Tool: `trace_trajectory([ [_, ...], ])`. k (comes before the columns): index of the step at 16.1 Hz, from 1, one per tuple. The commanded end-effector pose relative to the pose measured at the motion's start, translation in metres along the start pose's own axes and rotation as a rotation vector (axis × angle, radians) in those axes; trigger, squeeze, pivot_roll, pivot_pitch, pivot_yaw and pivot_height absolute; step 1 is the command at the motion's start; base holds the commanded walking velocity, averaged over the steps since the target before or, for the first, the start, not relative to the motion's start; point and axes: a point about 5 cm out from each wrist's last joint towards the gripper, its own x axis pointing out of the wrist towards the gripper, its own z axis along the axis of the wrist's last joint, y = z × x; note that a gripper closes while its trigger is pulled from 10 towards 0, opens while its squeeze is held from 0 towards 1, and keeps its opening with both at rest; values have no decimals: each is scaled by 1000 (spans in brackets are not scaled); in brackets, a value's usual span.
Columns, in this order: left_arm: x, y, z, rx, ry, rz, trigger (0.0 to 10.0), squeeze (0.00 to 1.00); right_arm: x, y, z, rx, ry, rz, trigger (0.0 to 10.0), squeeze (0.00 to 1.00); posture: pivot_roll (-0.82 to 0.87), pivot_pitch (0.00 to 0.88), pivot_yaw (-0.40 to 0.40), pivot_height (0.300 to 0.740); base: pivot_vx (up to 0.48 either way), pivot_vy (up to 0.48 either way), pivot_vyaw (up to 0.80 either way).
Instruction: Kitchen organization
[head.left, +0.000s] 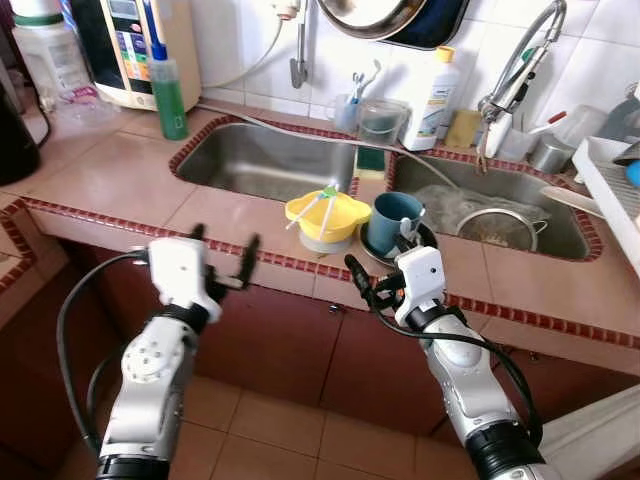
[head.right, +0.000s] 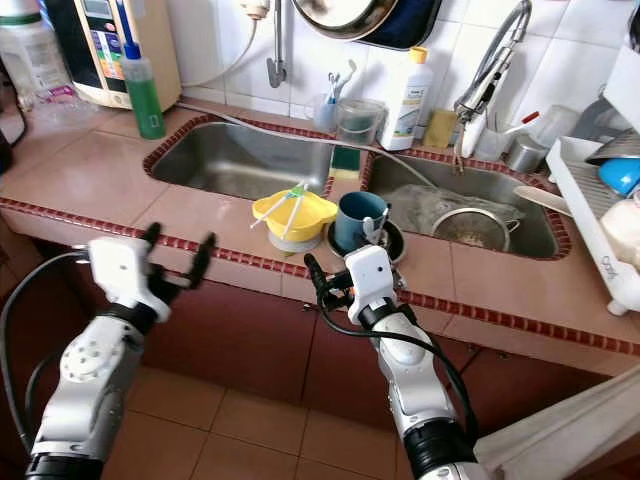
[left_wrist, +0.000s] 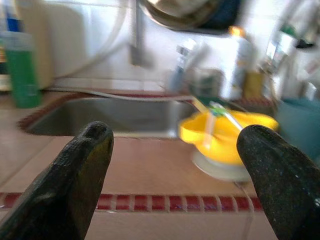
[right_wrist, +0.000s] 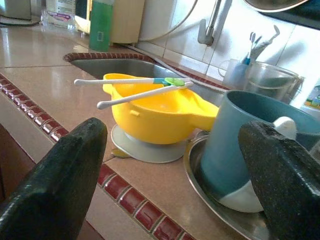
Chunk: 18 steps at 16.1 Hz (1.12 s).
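Note:
A yellow bowl (head.left: 328, 215) with two white training chopsticks (right_wrist: 131, 88) laid across it stands on a grey base at the counter's front, between the two sinks. Right beside it a teal mug (head.left: 397, 218) sits on a dark metal plate (right_wrist: 215, 218). My left gripper (head.left: 224, 250) is open, held in front of the counter edge to the left of the bowl. My right gripper (head.left: 366, 280) is open too, just off the counter edge below the plate and mug. Nothing is between either pair of fingers (left_wrist: 80, 165).
The tiled counter (head.left: 110, 170) has a red-trimmed front edge and a double sink (head.left: 250, 160). A strainer (head.left: 497, 225) lies in the right basin under the faucet (head.left: 515, 75). A green bottle (head.left: 168, 95), a white bottle (head.left: 433, 100) and a dish rack (head.left: 615, 190) stand around.

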Motion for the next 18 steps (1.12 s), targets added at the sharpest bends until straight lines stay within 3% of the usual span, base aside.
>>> trace_trajectory([
  [1, 1, -9, -6, 35, 35, -65, 10000, 0, -3, -6, 1, -10, -10, -31, 10000, 0, -65, 0, -45, 740, 0, 0, 0],
  [3, 4, -15, -11, 160, 78, -158, 10000, 0, -9, -3, -3, -5, 5, -38, 10000, 0, -77, 0, -35, 740, 0, 0, 0],
  [6, 12, -11, -12, 181, 103, -168, 10000, 0, -17, 4, -10, 1, 29, -26, 10000, 0, -91, 0, -24, 740, 0, 0, 0],
  [12, 43, -18, -13, 222, 142, -216, 10000, 0, -39, 17, -18, 30, 53, -11, 10000, 0, -140, 9, 22, 740, 0, 0, 0],
  [18, 65, -13, -21, 228, 234, -139, 10000, 0, -52, 19, -12, 39, 46, -63, 10000, 0, -196, 37, 68, 740, 0, 0, 0],
])
